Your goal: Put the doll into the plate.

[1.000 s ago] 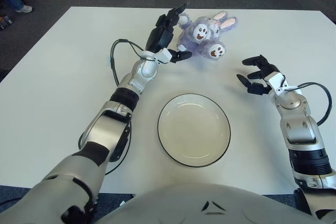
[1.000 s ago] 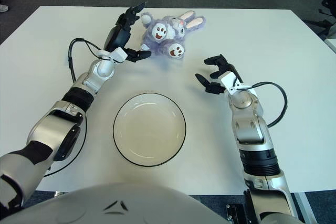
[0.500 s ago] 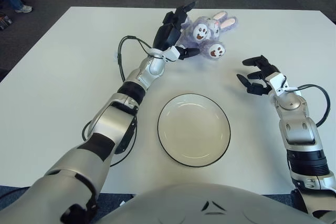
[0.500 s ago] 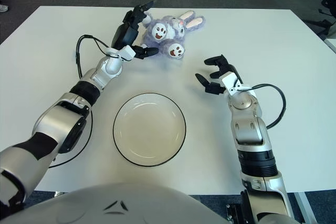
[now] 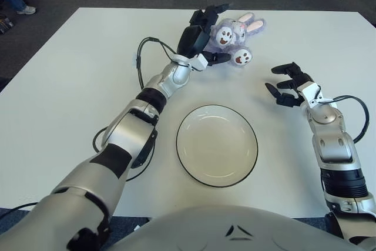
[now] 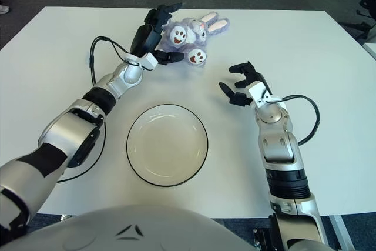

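A purple plush bunny doll [image 5: 235, 38] with pink-lined ears lies at the far middle of the white table [image 5: 70, 92]. My left hand [image 5: 202, 30] is stretched out to it, fingers spread around the doll's left side, one above and one below, touching its fur but not closed on it. A white plate with a dark rim [image 5: 217, 145] sits empty near the front middle of the table. My right hand [image 5: 285, 84] hovers over the table right of the plate, fingers relaxed and empty.
A black cable [image 5: 141, 57] loops off my left forearm above the table. The table's far edge runs just behind the doll. Dark carpet lies beyond, with a person's leg and shoe [image 5: 17, 1] at the far left.
My left hand has moved right, from beside the doll to straddling its left side. The doll, the plate and my right hand have stayed in place.
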Motion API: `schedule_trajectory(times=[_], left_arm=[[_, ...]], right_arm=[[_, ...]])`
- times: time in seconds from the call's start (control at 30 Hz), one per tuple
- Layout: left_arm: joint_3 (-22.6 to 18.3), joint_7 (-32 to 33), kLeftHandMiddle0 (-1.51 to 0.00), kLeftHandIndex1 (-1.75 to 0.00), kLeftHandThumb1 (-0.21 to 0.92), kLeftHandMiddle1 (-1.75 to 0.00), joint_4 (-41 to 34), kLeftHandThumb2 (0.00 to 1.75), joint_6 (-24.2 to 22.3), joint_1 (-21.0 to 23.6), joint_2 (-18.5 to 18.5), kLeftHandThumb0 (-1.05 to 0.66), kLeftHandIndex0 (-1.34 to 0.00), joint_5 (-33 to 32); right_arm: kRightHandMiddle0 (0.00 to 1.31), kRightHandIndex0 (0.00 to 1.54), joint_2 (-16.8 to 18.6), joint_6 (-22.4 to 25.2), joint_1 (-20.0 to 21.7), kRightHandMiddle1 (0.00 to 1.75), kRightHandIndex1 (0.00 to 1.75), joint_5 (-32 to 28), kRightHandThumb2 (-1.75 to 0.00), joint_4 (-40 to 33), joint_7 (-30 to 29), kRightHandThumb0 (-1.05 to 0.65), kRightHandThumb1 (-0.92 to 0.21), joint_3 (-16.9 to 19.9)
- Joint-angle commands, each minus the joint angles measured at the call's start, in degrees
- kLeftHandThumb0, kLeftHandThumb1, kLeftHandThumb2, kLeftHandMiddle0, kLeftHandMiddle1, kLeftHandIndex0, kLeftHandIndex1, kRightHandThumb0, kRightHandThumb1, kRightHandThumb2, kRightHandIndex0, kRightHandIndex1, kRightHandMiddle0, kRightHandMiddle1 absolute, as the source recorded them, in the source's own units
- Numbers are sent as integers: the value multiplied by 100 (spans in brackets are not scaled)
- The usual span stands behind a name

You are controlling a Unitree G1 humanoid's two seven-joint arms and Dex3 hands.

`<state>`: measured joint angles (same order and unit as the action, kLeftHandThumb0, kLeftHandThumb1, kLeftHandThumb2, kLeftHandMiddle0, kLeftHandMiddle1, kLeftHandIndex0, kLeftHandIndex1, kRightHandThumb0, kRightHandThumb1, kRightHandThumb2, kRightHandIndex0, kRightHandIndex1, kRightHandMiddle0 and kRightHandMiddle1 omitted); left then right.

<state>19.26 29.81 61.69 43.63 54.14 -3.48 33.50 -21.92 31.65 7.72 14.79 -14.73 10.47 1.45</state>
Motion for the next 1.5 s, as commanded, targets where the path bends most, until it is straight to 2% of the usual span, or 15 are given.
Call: schedule_trajectory(times=[0.0,0.1,0.2,0.3,0.5,0.53,0.6,0.77,0.97,1.07,1.17,1.23,1.3,1.47], left_arm=[[15,-131,-28,-120,40,-128,116,86,150,169,23,-64,-2,-85],[3,-202,-39,-130,35,-155,151,94,184,186,21,-56,-11,-113],[-8,-183,-49,-135,34,-168,186,97,175,206,47,-52,-17,-108],[-13,-86,-62,-138,35,-173,209,97,188,216,58,-50,-22,-89],[2,-44,-76,-140,38,-174,267,99,235,239,68,-44,-29,-75],[6,-48,-80,-144,50,-174,277,85,241,244,66,-42,-36,-71],[20,-45,-83,-147,66,-175,288,66,255,253,56,-39,-44,-53],[57,31,-83,-148,74,-175,308,56,241,275,42,-38,-50,11],[111,116,-83,-151,69,-175,318,66,183,301,29,-39,-51,74],[124,123,-60,-165,45,-174,324,108,178,312,22,-13,-49,71],[119,97,-54,-171,36,-174,321,124,172,319,10,-5,-50,51],[119,94,-52,-172,33,-174,320,129,166,320,8,-3,-50,51],[121,90,-59,-163,31,-175,316,129,148,319,2,-2,-50,55],[142,146,-62,-166,35,-169,309,125,108,321,-24,-1,-41,101]], right_arm=[[0,12,32,12,-122,105,104,-78,-83,19,13,-53,-62,43],[0,11,55,10,-122,103,104,-88,-83,20,4,-54,-62,52],[0,11,71,-6,-123,104,104,-113,-83,27,10,-54,-62,71],[0,12,70,-21,-131,106,104,-110,-83,32,1,-54,-62,75],[0,12,61,-41,-154,105,104,-115,-83,22,10,-53,-62,94],[0,13,61,-40,-156,104,103,-120,-83,21,13,-53,-62,98],[0,14,63,-36,-161,104,101,-139,-84,14,23,-52,-62,111],[0,14,79,-43,-167,106,98,-176,-84,7,22,-52,-62,134],[0,15,98,-51,-177,110,97,-222,-84,-8,23,-53,-62,159],[0,15,93,-40,-174,109,97,-232,-84,-20,26,-53,-63,159],[0,15,80,-33,-173,105,93,-251,-84,-35,34,-53,-63,158],[0,15,75,-35,-176,104,92,-264,-83,-39,34,-54,-63,158],[0,15,71,-38,-180,104,91,-278,-83,-43,39,-54,-63,160],[0,18,69,-30,-182,111,94,-293,-83,-46,37,-53,-63,159]])
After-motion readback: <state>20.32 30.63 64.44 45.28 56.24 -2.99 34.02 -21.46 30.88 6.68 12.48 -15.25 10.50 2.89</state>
